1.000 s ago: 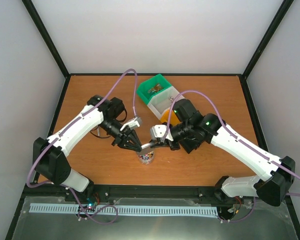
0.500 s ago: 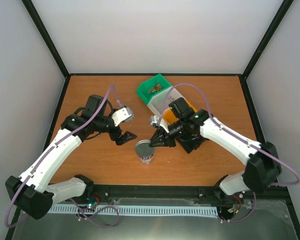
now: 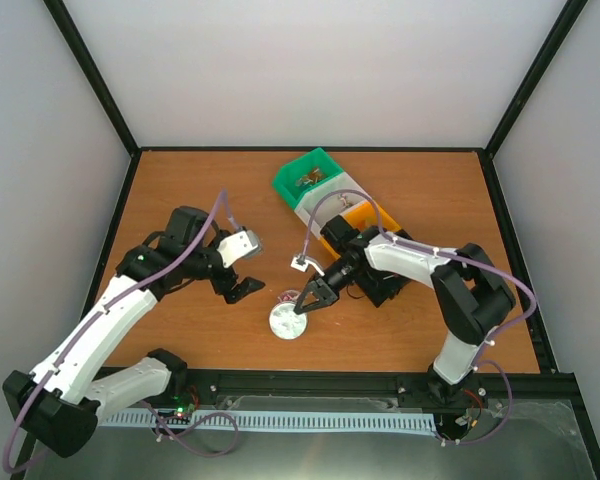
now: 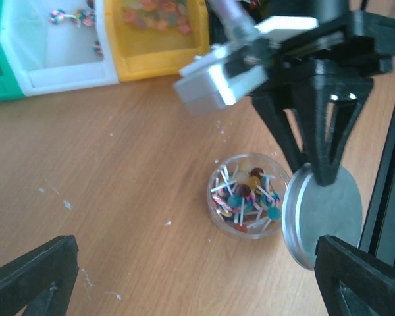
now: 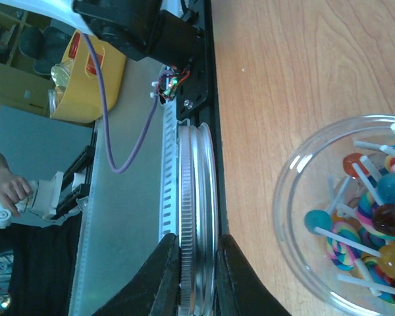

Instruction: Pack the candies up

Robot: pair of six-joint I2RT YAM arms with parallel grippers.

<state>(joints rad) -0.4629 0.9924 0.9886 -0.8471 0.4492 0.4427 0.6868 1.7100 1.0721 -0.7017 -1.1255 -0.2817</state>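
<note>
Wood tbl (image 3: 195,190): clear jar (image 4: 212,201), coloured bins (image 4: 66,76).

The small clear round jar (image 5: 283,204) leaves the right wrist view's right and bottom edges; the ribbed silver metal lid (image 5: 196,197), its bottom edge. The yellow plastic bin (image 4: 159,62) holds candies (image 4: 151,14) too blurred to tell apart.

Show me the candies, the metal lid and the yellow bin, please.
candies (image 4: 250,192): left wrist view, middle of the pile.
lid (image 4: 329,220): left wrist view, centre of its flat face.
yellow bin (image 4: 161,64): left wrist view, its near wall.
</note>
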